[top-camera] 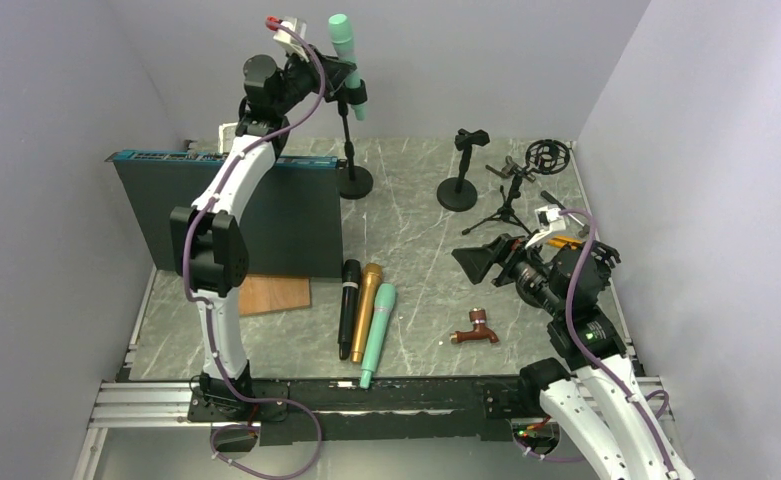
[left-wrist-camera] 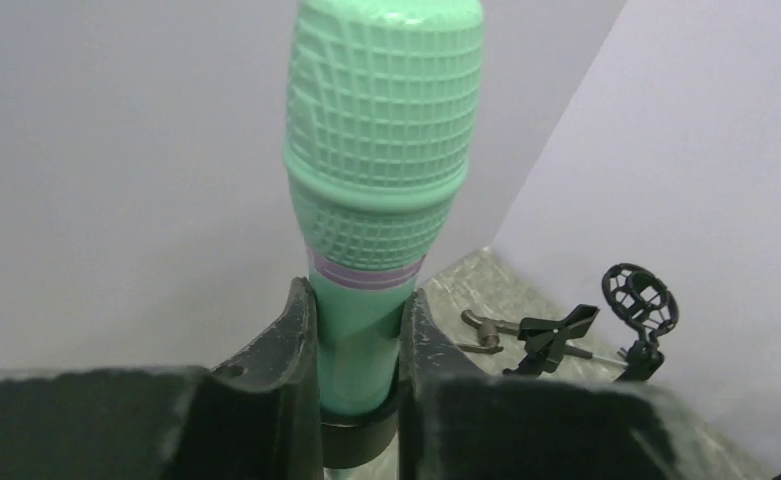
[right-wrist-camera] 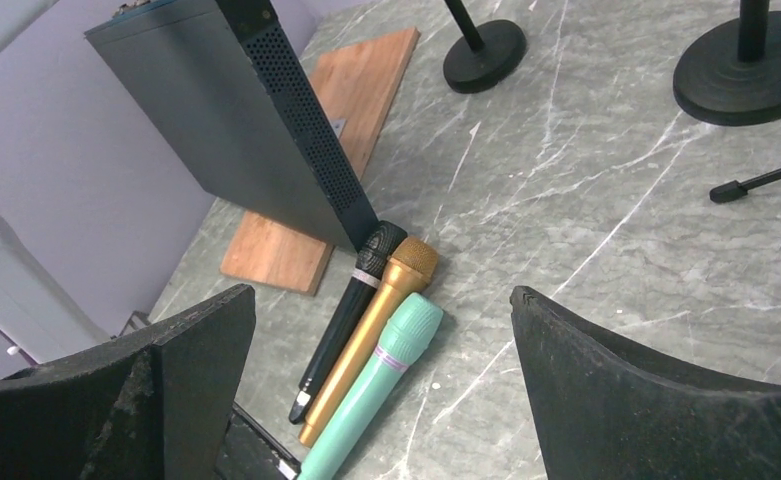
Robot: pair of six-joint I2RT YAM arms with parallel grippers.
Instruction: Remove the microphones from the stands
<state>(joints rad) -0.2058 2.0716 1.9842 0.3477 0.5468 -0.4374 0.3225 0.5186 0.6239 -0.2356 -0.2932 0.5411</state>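
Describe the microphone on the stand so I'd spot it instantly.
A dark panel stands at left on the table; behind its right end rises a black stand. The mint-green microphone is clipped on top, in the left pincer; its twin lies flat.

Microphone [top-camera: 344, 45] upright in the stand [top-camera: 355, 183] at the far left-centre of the tabletop [top-camera: 416, 250], left pincer [left-wrist-camera: 358, 340] clamped on either side of it, empty stand [top-camera: 459, 185] to its right, three loose microphones [top-camera: 364, 312] side by side near the front, tap [top-camera: 476, 333] right of them.
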